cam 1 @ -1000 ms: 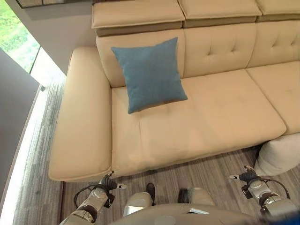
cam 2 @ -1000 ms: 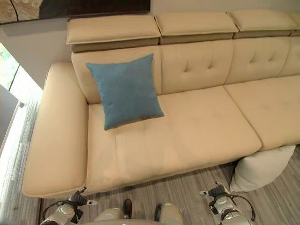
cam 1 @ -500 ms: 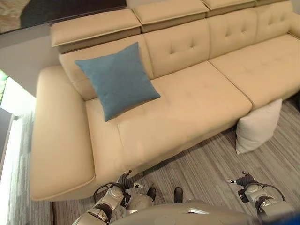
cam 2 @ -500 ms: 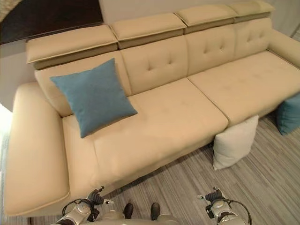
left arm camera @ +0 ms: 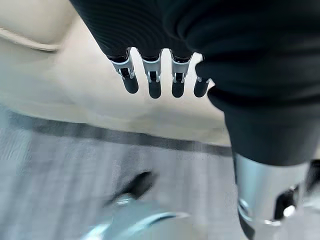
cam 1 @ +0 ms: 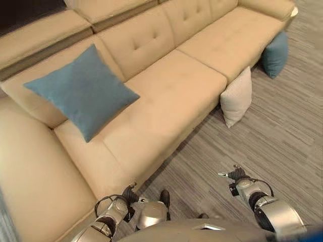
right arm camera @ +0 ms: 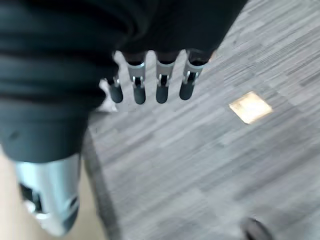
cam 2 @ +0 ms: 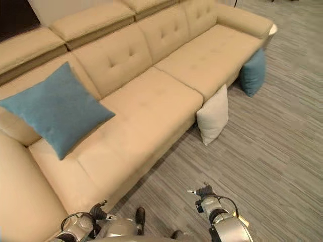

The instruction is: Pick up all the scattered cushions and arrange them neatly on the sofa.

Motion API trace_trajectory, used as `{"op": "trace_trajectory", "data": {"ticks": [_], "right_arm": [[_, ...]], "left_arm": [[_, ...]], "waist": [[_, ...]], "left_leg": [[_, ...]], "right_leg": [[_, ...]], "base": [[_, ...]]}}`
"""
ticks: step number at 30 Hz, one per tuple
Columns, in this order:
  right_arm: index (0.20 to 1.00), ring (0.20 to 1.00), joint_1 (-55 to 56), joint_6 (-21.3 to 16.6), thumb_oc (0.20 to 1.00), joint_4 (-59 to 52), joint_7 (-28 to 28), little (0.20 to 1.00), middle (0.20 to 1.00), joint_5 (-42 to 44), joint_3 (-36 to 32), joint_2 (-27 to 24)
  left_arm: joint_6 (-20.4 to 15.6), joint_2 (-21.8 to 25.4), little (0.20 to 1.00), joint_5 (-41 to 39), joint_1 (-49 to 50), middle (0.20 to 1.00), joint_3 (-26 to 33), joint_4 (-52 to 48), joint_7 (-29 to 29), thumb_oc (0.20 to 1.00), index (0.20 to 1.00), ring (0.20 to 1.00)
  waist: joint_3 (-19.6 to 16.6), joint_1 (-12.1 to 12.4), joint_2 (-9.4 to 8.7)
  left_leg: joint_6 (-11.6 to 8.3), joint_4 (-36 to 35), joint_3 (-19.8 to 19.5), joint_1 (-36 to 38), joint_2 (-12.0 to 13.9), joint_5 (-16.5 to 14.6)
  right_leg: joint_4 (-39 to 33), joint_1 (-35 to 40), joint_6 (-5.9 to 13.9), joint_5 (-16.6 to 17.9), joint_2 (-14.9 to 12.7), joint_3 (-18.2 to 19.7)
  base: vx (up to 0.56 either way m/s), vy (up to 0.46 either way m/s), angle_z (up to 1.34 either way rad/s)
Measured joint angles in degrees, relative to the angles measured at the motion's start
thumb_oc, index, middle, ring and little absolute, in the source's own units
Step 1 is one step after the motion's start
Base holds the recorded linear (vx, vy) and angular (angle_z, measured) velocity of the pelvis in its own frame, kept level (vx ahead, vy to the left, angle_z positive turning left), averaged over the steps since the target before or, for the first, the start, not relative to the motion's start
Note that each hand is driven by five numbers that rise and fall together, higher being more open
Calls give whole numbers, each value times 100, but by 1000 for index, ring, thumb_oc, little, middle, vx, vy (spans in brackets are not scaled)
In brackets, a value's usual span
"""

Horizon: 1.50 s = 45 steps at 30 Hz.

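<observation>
1. One blue cushion (cam 1: 81,91) already leans against the backrest at the left end of the beige sofa (cam 1: 171,96), propped on a corner and looking placed

2. Two cushions remain on the grey wood-grain floor (cam 2: 262,151): a white cushion (cam 2: 213,115) stands on edge against the sofa's front, and a second blue cushion (cam 2: 253,72) leans against the sofa's front at the far right end; by this count the job looks roughly a third done

3. The left hand (left arm camera: 155,80) hangs low near the sofa's front edge, fingers straight and relaxed, grasping nothing

4. The right hand (right arm camera: 150,87) hangs over bare floor, fingers likewise released and empty, well apart from both floor cushions

5. A small pale square plate (right arm camera: 250,107) is set in the floor near the right hand; the stretch of floor between the robot and the white cushion looks free of obstacles, so that one is likely the easier to collect
</observation>
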Motion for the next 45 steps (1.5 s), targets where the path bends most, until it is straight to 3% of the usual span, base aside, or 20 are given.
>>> {"op": "trace_trajectory", "data": {"ticks": [3,7,9,10,11,13,15,17,19,22,25,27,30,33,35,37,38,40,43,45], "right_arm": [[1000,1000,677,-4,1000,12,-130,1000,1000,7,-11,13],[1000,1000,797,72,1000,307,-154,1000,1000,9,12,-161],[1000,1000,694,-97,1000,265,-193,1000,1000,-19,140,-154],[1000,1000,579,-111,1000,329,-176,1000,1000,-59,184,-158],[1000,1000,534,-130,1000,336,-168,1000,1000,-68,108,-247],[1000,1000,800,-102,1000,331,-165,1000,1000,-71,108,-223],[1000,1000,911,-75,1000,325,-166,1000,1000,-108,84,-211],[1000,1000,732,-53,1000,332,-156,1000,1000,-177,39,-154],[1000,1000,623,-53,1000,309,-131,1000,1000,-178,77,-108],[1000,1000,244,-77,1000,90,-82,1000,1000,-200,226,79],[1000,1000,231,-75,1000,-2,-70,1000,1000,-408,217,186],[1000,1000,350,-45,1000,31,-60,1000,1000,-410,189,164],[1000,1000,514,-3,1000,180,-41,1000,1000,-410,177,92],[1000,1000,840,-21,1000,314,-44,1000,1000,-405,111,31],[1000,1000,906,-28,1000,237,-64,1000,1000,-405,106,-80],[1000,1000,796,-75,1000,203,-89,1000,1000,-398,102,-184],[1000,1000,701,-85,1000,196,-110,1000,1000,-393,103,-201],[1000,1000,692,-81,1000,242,-114,1000,1000,-382,112,-210],[1000,1000,612,-75,1000,357,-139,1000,1000,-376,110,-210],[1000,1000,526,-78,1000,360,-137,1000,1000,-378,129,-201]], "left_arm": [[7,-117,1000,216,-108,1000,-208,-3,35,1000,1000,1000],[-2,-164,1000,214,-184,1000,-236,0,58,1000,1000,1000],[4,-195,1000,197,-252,1000,-12,36,93,1000,1000,1000],[32,-111,1000,183,-247,1000,-39,66,110,1000,1000,1000],[33,-167,1000,168,-238,1000,-28,59,108,1000,1000,1000],[30,-185,1000,174,-225,1000,-44,69,104,1000,1000,1000],[27,-237,1000,185,-304,1000,-92,84,103,1000,1000,1000],[6,-243,1000,182,-329,1000,-118,50,105,1000,1000,1000],[6,-229,1000,171,-386,1000,-115,59,106,1000,1000,1000],[38,60,1000,128,-500,1000,-27,54,130,1000,1000,1000],[62,64,1000,92,-265,1000,120,98,238,1000,1000,1000],[61,-9,1000,86,-145,1000,159,107,233,1000,1000,1000],[56,-93,1000,94,-147,1000,147,153,234,1000,1000,1000],[50,-226,1000,99,-23,1000,-90,141,228,1000,1000,1000],[-4,-201,1000,97,-30,1000,-169,161,222,1000,1000,1000],[-5,-202,1000,94,-138,1000,-49,206,220,1000,1000,1000],[-3,-189,1000,92,-171,1000,-31,205,219,1000,1000,1000],[7,-150,1000,96,-249,1000,-95,-19,216,1000,1000,1000],[4,-158,1000,93,-374,1000,-150,-9,219,1000,1000,1000],[-13,-155,1000,85,-379,1000,-50,-18,207,1000,1000,1000]], "waist": [[-58,-203,-53],[43,-340,-54],[342,-455,-117],[333,-291,-120],[358,-197,-12],[360,-497,5],[340,-606,-16],[366,-418,7],[399,-422,43],[665,-424,-11],[741,-285,-81],[686,-306,-98],[605,-477,-136],[152,-483,146],[-47,-331,26],[-29,-225,-52],[-4,-254,-94],[228,-284,-107],[545,-257,-12],[686,-126,143]], "left_leg": [[-358,561,-387,-436,172,255],[-421,639,-570,-437,288,368],[-716,1664,-1960,-961,-18,215],[-904,1673,-2853,-1094,-336,-181],[-789,1132,-2992,-1005,-523,-308],[-635,991,-2274,-769,-629,-277],[-414,798,-2106,-441,-585,-326],[31,185,-1778,-139,-461,-254],[95,174,-1551,-83,-565,-263],[372,276,-1177,15,-706,-439],[418,132,-736,186,-759,-518],[406,56,-707,245,-746,-559],[343,62,-866,366,-692,-701],[-9,213,-1126,617,-202,-960],[-64,1826,-1195,123,-99,-958],[-391,3500,-1388,-769,-195,-793],[-432,3490,-1494,-1139,-279,-865],[-405,2045,-1476,-1400,-485,-749],[-485,-101,-1663,-1415,-988,41],[-437,120,-1555,-1619,-979,300]], "right_leg": [[5,-236,-142,16,172,416],[-130,-222,-296,151,322,519],[-189,-273,-626,388,317,905],[-234,-401,-499,452,292,1281],[-518,-379,-434,705,298,1482],[-954,-82,-528,912,415,1503],[-910,-112,-477,854,452,1575],[-231,-638,-237,704,443,1975],[321,-899,-70,526,278,2025],[2176,-1899,586,170,-39,1944],[1793,-2212,615,265,-617,1309],[1097,-2263,690,497,-719,1344],[322,-2012,511,965,-585,1595],[203,-1544,203,1203,-142,1359],[-690,-730,-316,1368,140,1229],[-929,-512,-682,1387,234,1230],[-927,-437,-798,1297,249,1192],[-934,-282,-639,1019,399,1133],[-958,-75,-707,732,684,1191],[-963,165,-827,581,979,1360]], "base": [[-58,-91,-43],[-34,-29,-24],[26,15,-60],[87,79,-179],[96,121,-177],[80,157,-72],[20,152,-16],[-17,119,-93],[-21,108,-83],[49,54,-63],[171,-84,-61],[255,-156,-38],[235,-209,22],[201,-284,51],[151,-319,27],[135,-195,-12],[205,-137,-1],[330,-128,11],[282,-52,0],[290,16,-66]]}}
